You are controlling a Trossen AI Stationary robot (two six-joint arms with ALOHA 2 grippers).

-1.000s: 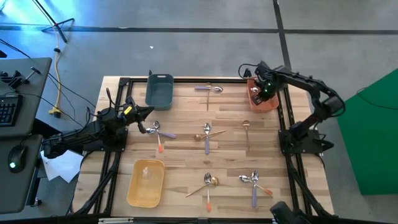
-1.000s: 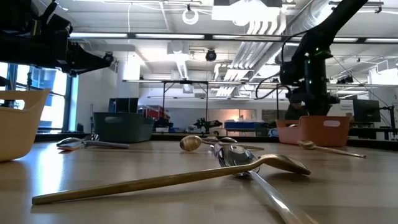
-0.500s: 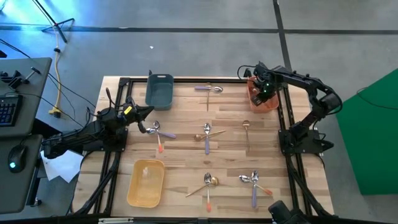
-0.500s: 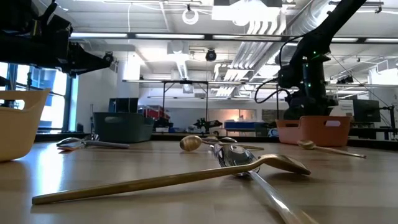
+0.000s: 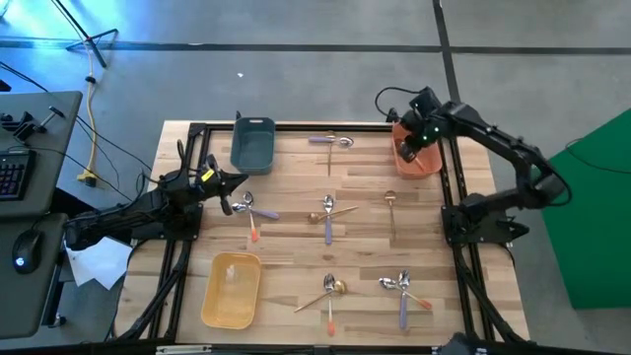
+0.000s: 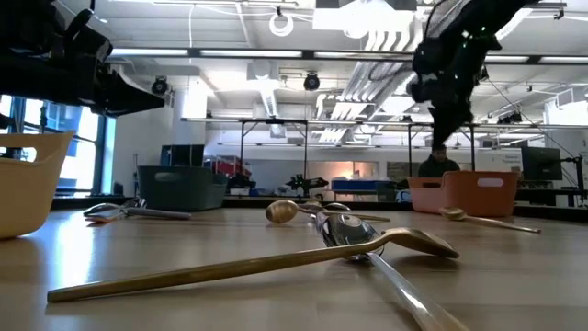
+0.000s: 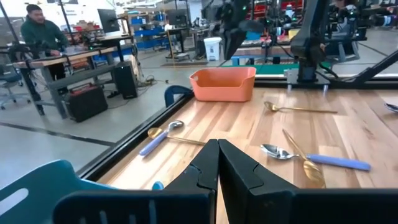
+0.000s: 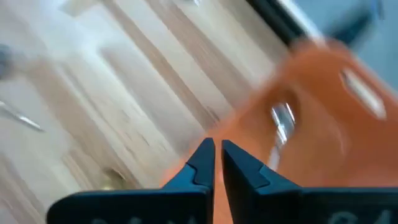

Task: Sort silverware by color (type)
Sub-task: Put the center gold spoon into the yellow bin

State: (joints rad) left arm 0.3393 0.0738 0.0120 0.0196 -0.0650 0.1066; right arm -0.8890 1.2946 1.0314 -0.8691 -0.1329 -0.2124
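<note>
Your table (image 5: 296,232) is made of pale wood strips with a dark metal rim. Three smooth plastic bins sit on it: an orange bin (image 5: 414,160) at 2 o'clock, a blue-grey bin (image 5: 252,143) at 11 o'clock and a yellow bin (image 5: 232,289) at 7 o'clock.

The silverware lies in small piles on the wood. A purple-handled spoon (image 5: 331,141) is at 12 o'clock, crossing a thin gold piece. A gold spoon (image 5: 390,204) lies alone at 3 o'clock. In the middle, a purple-handled spoon crosses a gold one (image 5: 329,210). More shiny crossed pieces lie at 9 (image 5: 248,209), 6 (image 5: 331,290) and 5 o'clock (image 5: 402,287).

Your right gripper (image 5: 408,148) hangs over the orange bin, fingers pressed together with nothing between them. Its wrist view shows a shiny silver piece (image 8: 283,118) inside the bin.

Your left gripper (image 5: 233,181) waits at 9 o'clock, fingers clenched and empty, just beside the pile there.

The left wrist view shows a person (image 7: 38,31) standing far off in the room.
</note>
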